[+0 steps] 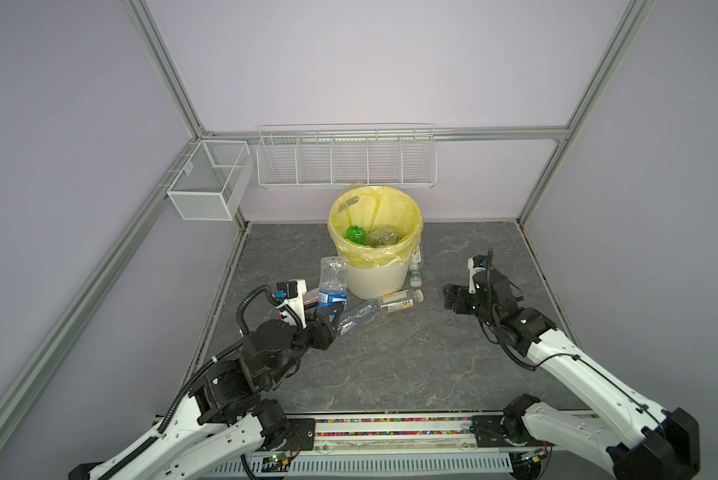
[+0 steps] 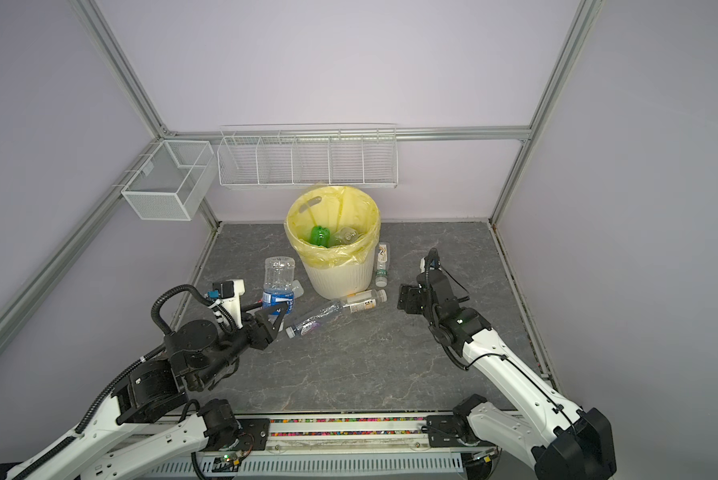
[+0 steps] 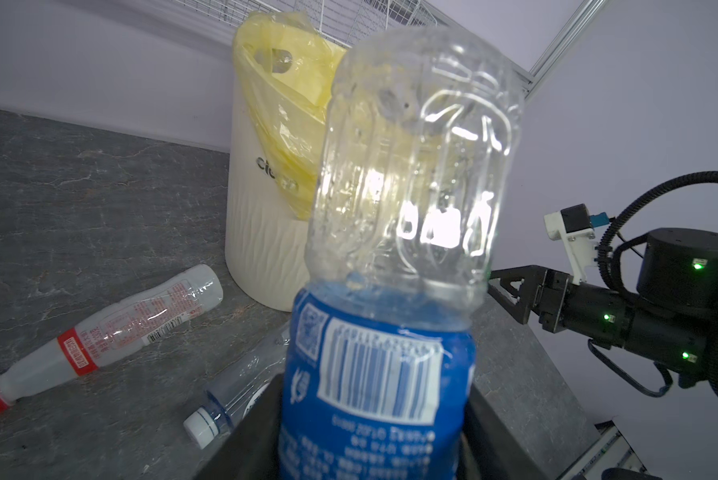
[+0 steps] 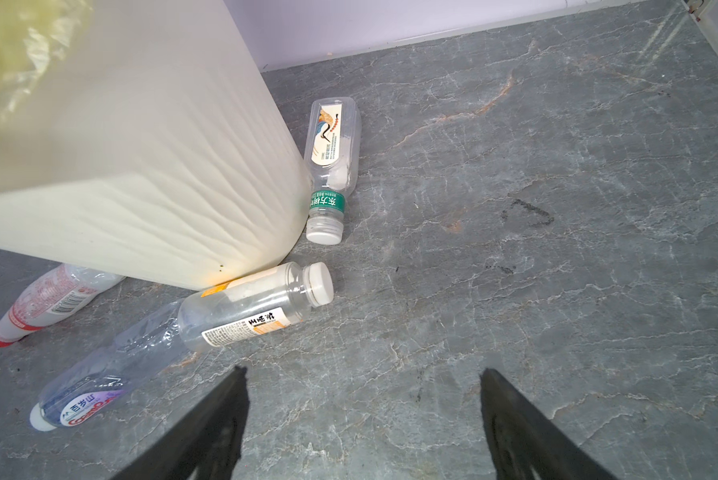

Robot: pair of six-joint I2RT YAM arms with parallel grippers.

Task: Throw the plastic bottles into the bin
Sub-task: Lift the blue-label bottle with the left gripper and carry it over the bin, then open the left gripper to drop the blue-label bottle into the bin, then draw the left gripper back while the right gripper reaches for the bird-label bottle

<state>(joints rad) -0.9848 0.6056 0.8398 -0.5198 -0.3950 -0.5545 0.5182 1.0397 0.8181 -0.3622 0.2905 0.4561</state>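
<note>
My left gripper (image 1: 328, 311) (image 3: 374, 419) is shut on a clear plastic bottle with a blue label (image 1: 331, 282) (image 3: 399, 232), gripping the label part. It is held off the floor just left of the bin (image 1: 376, 282) (image 2: 336, 280), with its clear base pointing up. The bin, a cream ribbed bucket with a yellow bag, holds a green bottle (image 1: 354, 234) and a clear one (image 1: 384, 237). My right gripper (image 1: 451, 297) (image 4: 361, 395) hangs open and empty above the floor, right of the bin.
Plastic bottles lie on the grey floor round the bin's foot: a purple-label one (image 1: 359, 313) (image 4: 99, 386), an orange-label one (image 1: 401, 300) (image 4: 253, 307), a green-band one (image 1: 415, 274) (image 4: 328, 166) and a red-cap one (image 3: 99, 332) (image 4: 45, 299). White wire baskets (image 1: 347, 160) hang on the back wall.
</note>
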